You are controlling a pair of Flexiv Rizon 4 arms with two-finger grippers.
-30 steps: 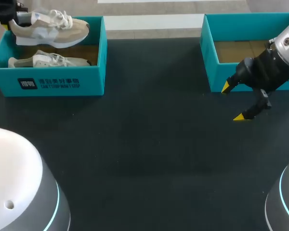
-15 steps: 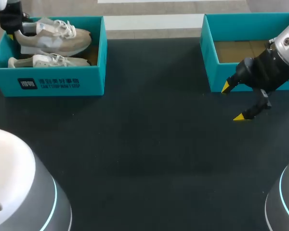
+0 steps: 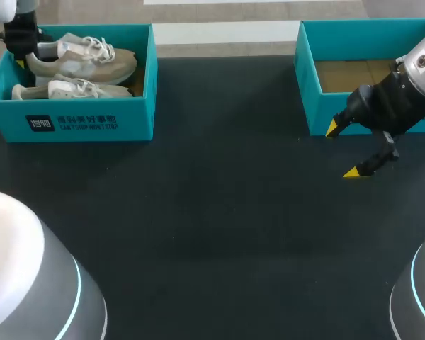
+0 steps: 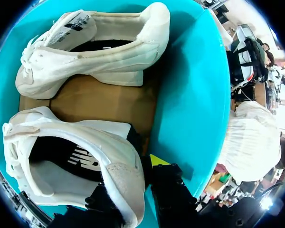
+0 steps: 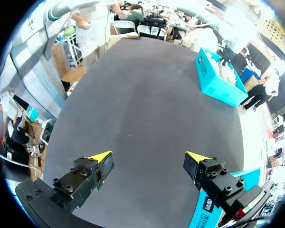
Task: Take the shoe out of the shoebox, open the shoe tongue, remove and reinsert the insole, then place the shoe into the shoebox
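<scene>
My left gripper [image 3: 20, 51] is shut on the heel collar of a beige and white shoe [image 3: 85, 60], holding it inside the teal shoebox [image 3: 92, 120] at the far left. In the left wrist view one finger [image 4: 157, 160] presses the heel of that shoe [image 4: 85, 156] from outside; the other is hidden inside it. A second matching shoe [image 3: 71, 89] stands upright on the box floor, also seen ahead of the gripper as the far shoe [image 4: 95, 52]. My right gripper [image 3: 342, 150] hangs open and empty over the table.
A second teal box [image 3: 308, 92] with a bare cardboard floor stands at the far right, just behind the right gripper [image 5: 148, 156]. The dark table [image 3: 219, 212] stretches between the two boxes. The left shoebox [image 5: 218, 85] shows far ahead in the right wrist view.
My left gripper has carried the shoe down and slightly right, from above the box's rim into the box. The right arm has not moved.
</scene>
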